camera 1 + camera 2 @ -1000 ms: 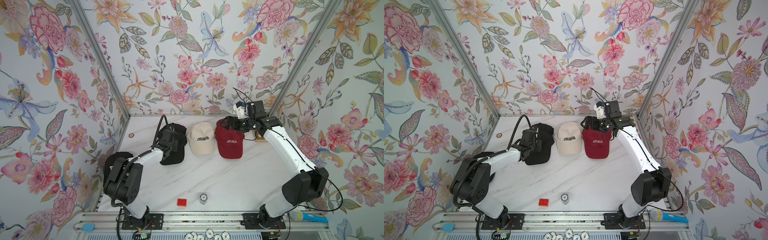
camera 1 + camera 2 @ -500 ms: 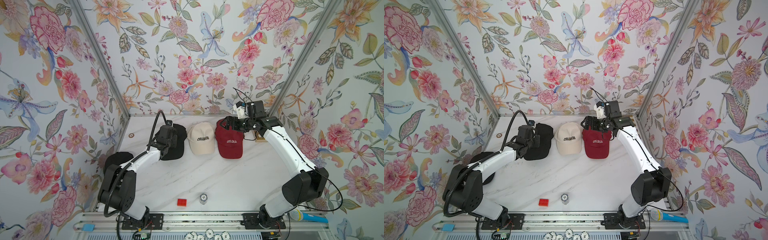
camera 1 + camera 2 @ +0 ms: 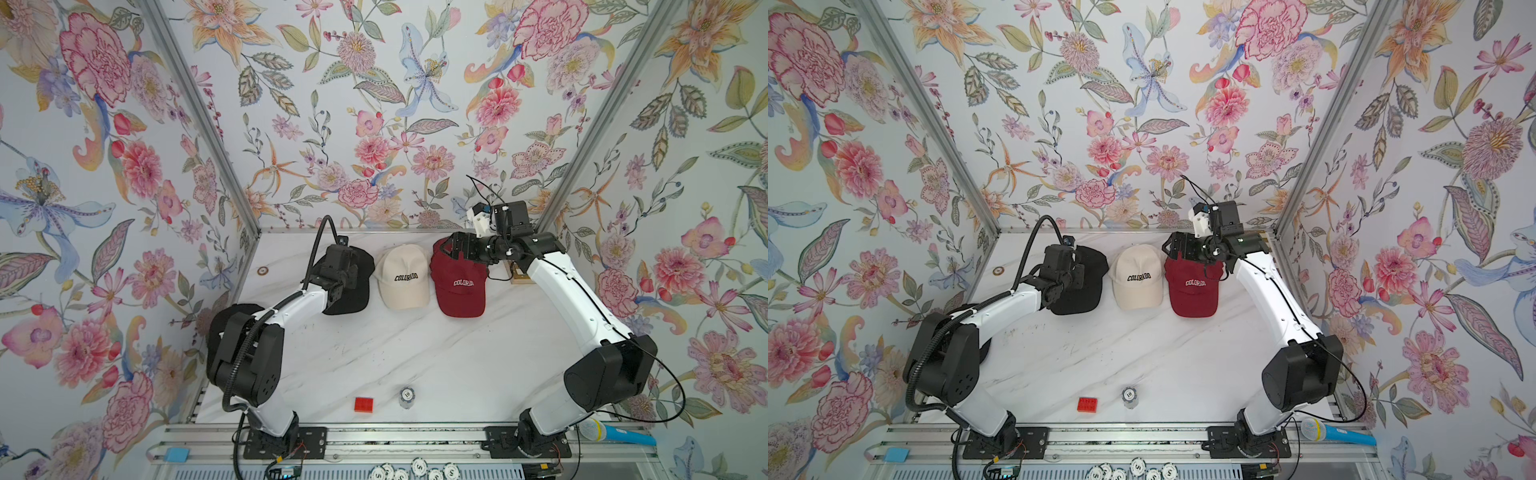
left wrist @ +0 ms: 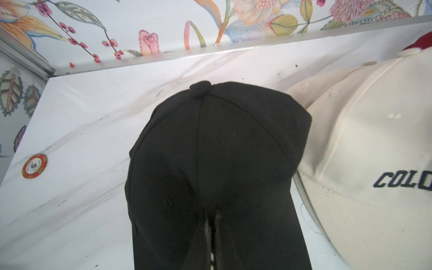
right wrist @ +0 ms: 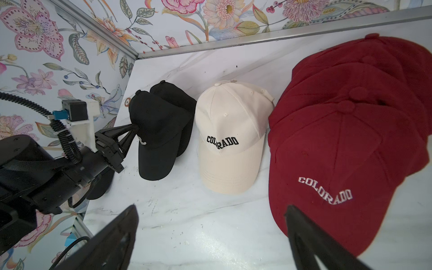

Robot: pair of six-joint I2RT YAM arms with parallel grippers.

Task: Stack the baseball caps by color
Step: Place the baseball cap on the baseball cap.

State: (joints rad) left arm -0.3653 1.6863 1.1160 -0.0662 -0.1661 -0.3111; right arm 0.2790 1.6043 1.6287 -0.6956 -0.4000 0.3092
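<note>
White marble tabletop (image 3: 415,353) shows, at eleven o'clock, a soft, light black fabric baseball cap (image 5: 159,131) pinched at its crown in the closed left gripper (image 5: 133,128) above another black cap (image 5: 177,98), cream fabric caps (image 3: 405,276) at twelve, dark red fabric caps (image 3: 461,291) at one under the wide-open right gripper (image 5: 210,207); stiffer brims likely grip better; no container shows.

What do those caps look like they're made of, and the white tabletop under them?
The black cap, cream cap, red cap: matte woven cloth, probably cotton; stitched panel seams and embroidered letters show. The tabletop: glossy white with grey veins, marble or a printed imitation; unclear which.
</note>
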